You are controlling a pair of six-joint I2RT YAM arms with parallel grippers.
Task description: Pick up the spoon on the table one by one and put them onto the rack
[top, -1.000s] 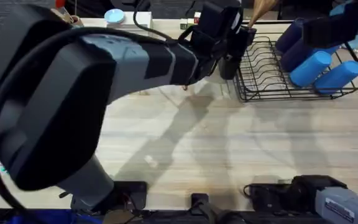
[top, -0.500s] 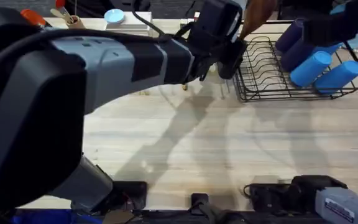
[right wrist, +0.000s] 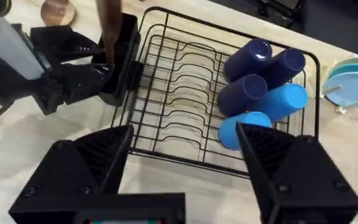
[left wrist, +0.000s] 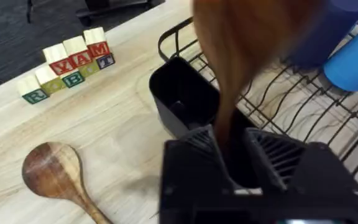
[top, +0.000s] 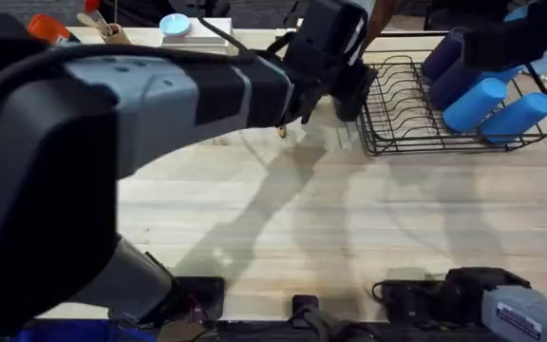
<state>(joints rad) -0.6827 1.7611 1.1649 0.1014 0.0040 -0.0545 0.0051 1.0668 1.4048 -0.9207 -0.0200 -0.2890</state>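
My left gripper is opening around a brown wooden spoon, which stands roughly upright in the rack's black cutlery caddy. From the right wrist, the same spoon rises above the caddy, with the left gripper against the caddy's side. A second spoon lies flat on the table near the caddy. The black wire rack sits at the table's back right. My right gripper hovers open above the rack, holding nothing.
Several blue cups lie in the rack's far end. Lettered wooden blocks stand behind the loose spoon. A teal plate sits beyond the rack. The left arm looms large across the table's left half.
The left arm has swung closer under the camera. Its gripper, now opening around the spoon, has stayed by the caddy, and the spoon's top has drifted slightly left. The right arm holds still.
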